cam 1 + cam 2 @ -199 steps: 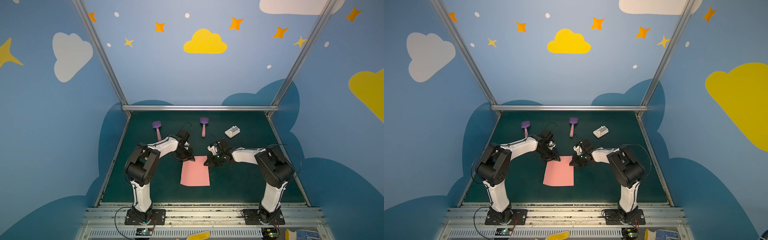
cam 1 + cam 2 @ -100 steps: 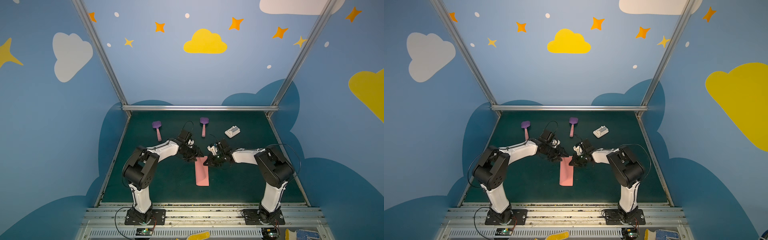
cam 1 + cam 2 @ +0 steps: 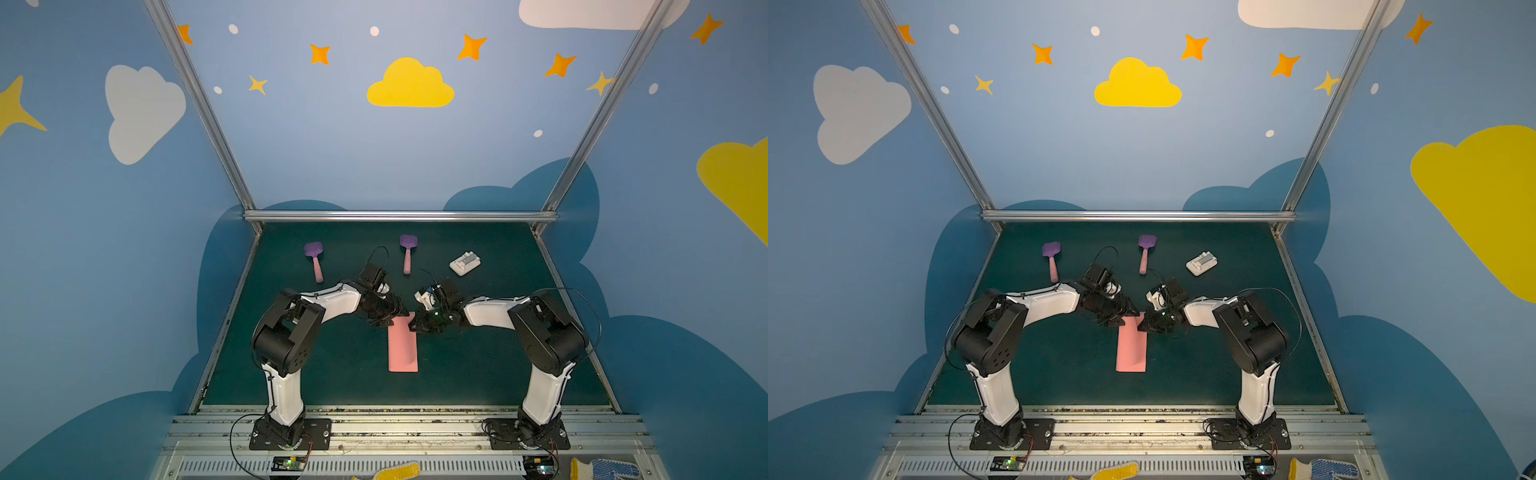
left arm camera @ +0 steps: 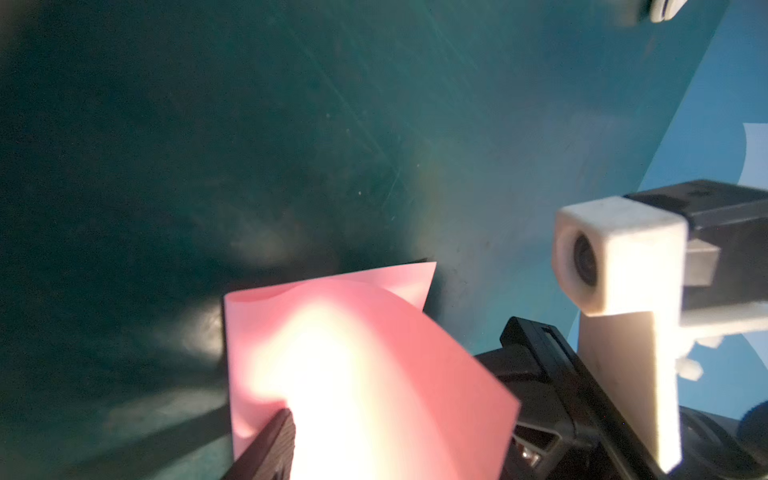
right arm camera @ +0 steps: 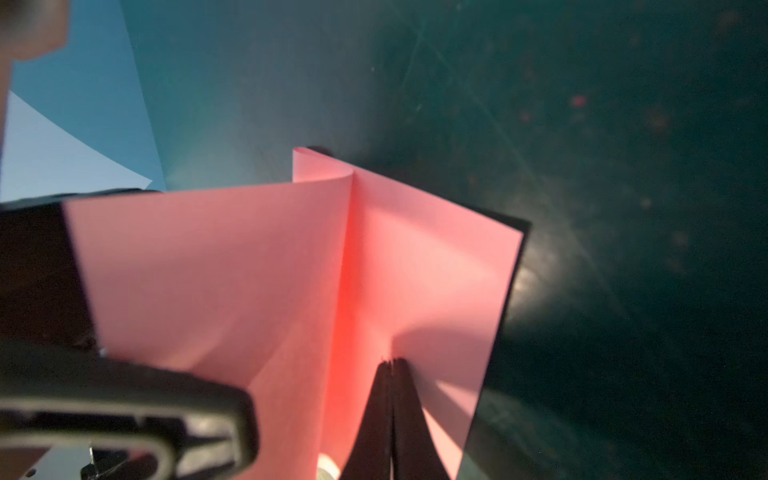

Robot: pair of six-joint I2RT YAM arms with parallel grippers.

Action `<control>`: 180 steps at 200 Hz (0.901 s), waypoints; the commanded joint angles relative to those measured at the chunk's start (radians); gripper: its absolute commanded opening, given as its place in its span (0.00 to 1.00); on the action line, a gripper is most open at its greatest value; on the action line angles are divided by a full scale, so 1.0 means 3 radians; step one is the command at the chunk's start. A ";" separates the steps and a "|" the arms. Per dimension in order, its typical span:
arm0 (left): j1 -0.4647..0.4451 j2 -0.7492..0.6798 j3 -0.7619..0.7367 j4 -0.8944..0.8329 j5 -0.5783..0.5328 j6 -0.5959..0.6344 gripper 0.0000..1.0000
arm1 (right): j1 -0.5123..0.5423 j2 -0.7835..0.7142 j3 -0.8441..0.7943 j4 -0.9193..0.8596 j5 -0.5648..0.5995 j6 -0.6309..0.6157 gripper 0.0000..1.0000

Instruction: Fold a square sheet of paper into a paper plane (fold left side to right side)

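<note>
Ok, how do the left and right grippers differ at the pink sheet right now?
The right gripper is shut, closed tips pressing on the lower layer of the pink sheet; the left gripper has its jaws apart, the bowed upper flap only resting against it. The left gripper reaches in from the sheet's left, the right gripper from its right. Both are low at the sheet's far end.

pink paper sheet (image 3: 402, 349): 1 | purple spatulas (image 3: 314, 259) (image 3: 407, 251): 2 | white block (image 3: 464, 263): 1 | robot arms (image 3: 332, 301) (image 3: 494, 311): 2
</note>
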 commanded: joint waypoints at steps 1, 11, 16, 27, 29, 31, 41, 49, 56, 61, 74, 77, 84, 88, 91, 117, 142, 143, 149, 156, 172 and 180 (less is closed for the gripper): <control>0.0013 0.0008 0.0010 -0.0071 -0.0091 0.0076 0.68 | -0.0017 -0.0094 -0.0024 -0.0100 -0.0002 0.0028 0.00; 0.0019 0.0003 0.0010 -0.0089 -0.0111 0.0093 0.69 | -0.0028 -0.0136 -0.0009 -0.0114 -0.0022 0.0026 0.00; 0.0024 0.0001 0.0006 -0.0093 -0.0121 0.0097 0.69 | -0.0035 -0.0157 -0.0002 -0.0115 -0.0034 0.0025 0.00; 0.0032 0.0003 -0.0002 -0.0102 -0.0136 0.0105 0.69 | -0.0054 -0.0211 0.0009 -0.0121 -0.0065 0.0026 0.00; 0.0032 0.0003 0.0000 -0.0103 -0.0134 0.0105 0.69 | -0.0061 -0.0223 0.0012 -0.0121 -0.0069 0.0023 0.00; 0.0032 0.0003 -0.0007 -0.0102 -0.0134 0.0106 0.69 | -0.0066 -0.0235 0.0014 -0.0121 -0.0077 0.0027 0.00; 0.0033 0.0003 -0.0005 -0.0098 -0.0131 0.0106 0.69 | -0.0092 -0.0307 0.0015 -0.0121 -0.0096 0.0033 0.00; 0.0033 0.0008 -0.0011 -0.0098 -0.0129 0.0106 0.69 | -0.0113 -0.0365 0.0015 -0.0123 -0.0106 0.0035 0.00; 0.0033 0.0008 -0.0019 -0.0092 -0.0127 0.0110 0.69 | -0.0133 -0.0417 0.0015 -0.0142 -0.0109 0.0038 0.00; 0.0033 0.0004 -0.0023 -0.0087 -0.0125 0.0106 0.69 | -0.0145 -0.0457 0.0015 -0.0159 -0.0110 0.0036 0.01; 0.0033 0.0003 -0.0018 -0.0083 -0.0124 0.0102 0.69 | -0.0187 -0.0555 -0.0010 -0.0203 -0.0105 0.0032 0.05; 0.0033 0.0001 -0.0017 -0.0082 -0.0122 0.0105 0.69 | -0.0195 -0.0576 -0.0020 -0.0207 -0.0100 0.0031 0.06; 0.0033 0.0001 -0.0020 -0.0083 -0.0126 0.0106 0.69 | -0.0220 -0.0624 -0.0047 -0.0217 -0.0098 0.0037 0.08; 0.0033 0.0002 -0.0016 -0.0083 -0.0125 0.0105 0.69 | -0.0234 -0.0650 -0.0067 -0.0218 -0.0100 0.0038 0.09; 0.0030 -0.0001 -0.0020 -0.0083 -0.0123 0.0106 0.69 | -0.0244 -0.0668 -0.0082 -0.0222 -0.0102 0.0042 0.09; 0.0033 -0.0004 -0.0022 -0.0087 -0.0119 0.0103 0.69 | -0.0325 -0.0886 -0.0317 -0.0101 -0.0139 0.0157 0.26; 0.0027 -0.0017 -0.0028 -0.0080 -0.0115 0.0098 0.70 | -0.0316 -0.1140 -0.0518 0.0090 -0.0192 0.0347 0.48; 0.0027 -0.0017 -0.0030 -0.0082 -0.0115 0.0099 0.70 | -0.0310 -0.1150 -0.0525 0.0094 -0.0195 0.0353 0.49; 0.0027 -0.0018 -0.0022 -0.0083 -0.0112 0.0100 0.70 | -0.0284 -0.1196 -0.0541 0.0112 -0.0199 0.0385 0.52; 0.0027 -0.0026 -0.0026 -0.0083 -0.0113 0.0098 0.70 | -0.0253 -0.1234 -0.0559 0.0120 -0.0197 0.0421 0.54; 0.0027 -0.0038 -0.0035 -0.0083 -0.0114 0.0100 0.70 | -0.0167 -0.1246 -0.0562 0.0158 -0.0208 0.0488 0.58; 0.0026 -0.0043 -0.0040 -0.0080 -0.0114 0.0098 0.70 | -0.0135 -0.1231 -0.0563 0.0194 -0.0210 0.0534 0.59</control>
